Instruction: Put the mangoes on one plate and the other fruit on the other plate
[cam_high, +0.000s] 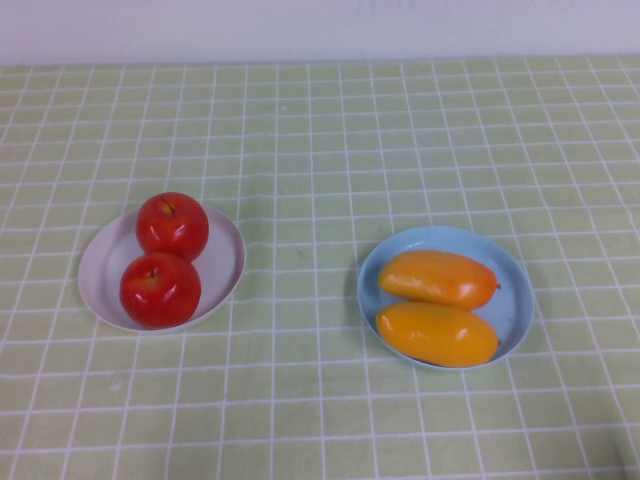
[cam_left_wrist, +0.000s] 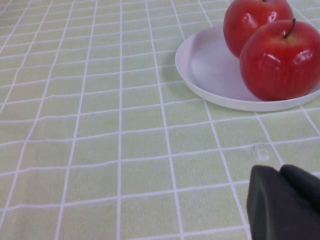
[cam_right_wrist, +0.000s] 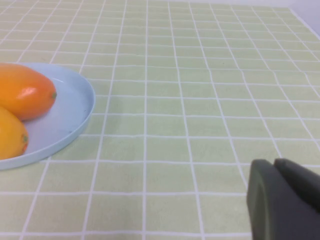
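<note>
Both mangoes (cam_high: 437, 305) lie side by side, touching, on the light blue plate (cam_high: 510, 275), robot's right side of the worktop (cam_high: 320, 130). Both apples (cam_high: 165, 260) sit on the white plate (cam_high: 225, 270), robot's left side, one behind the other and touching. The sort looks finished as things lie.

Handling, by judgement: the mangoes are glossy, smooth-skinned and oblong, so likely slippery. Best taken across the short width near the middle, not by the tapered ends, where the fingers would slide off. The apples are round, shiny and look stiff. Take them across the widest part, clear of the stem dimple, since they would roll if nudged. The plates look like light plastic and could skid on the checked cloth if a fruit is pushed sideways.

Left end effector (cam_left_wrist: 287, 202): dark fingers pressed together, holding nothing, low over bare cloth. It is not seen in the high view. The white plate and apples lie ahead of it, near but apart.

Right end effector (cam_right_wrist: 285, 197): fingers likewise pressed together and empty, over bare cloth. The light blue plate with the mangoes lies ahead and off to one side, well apart.
</note>
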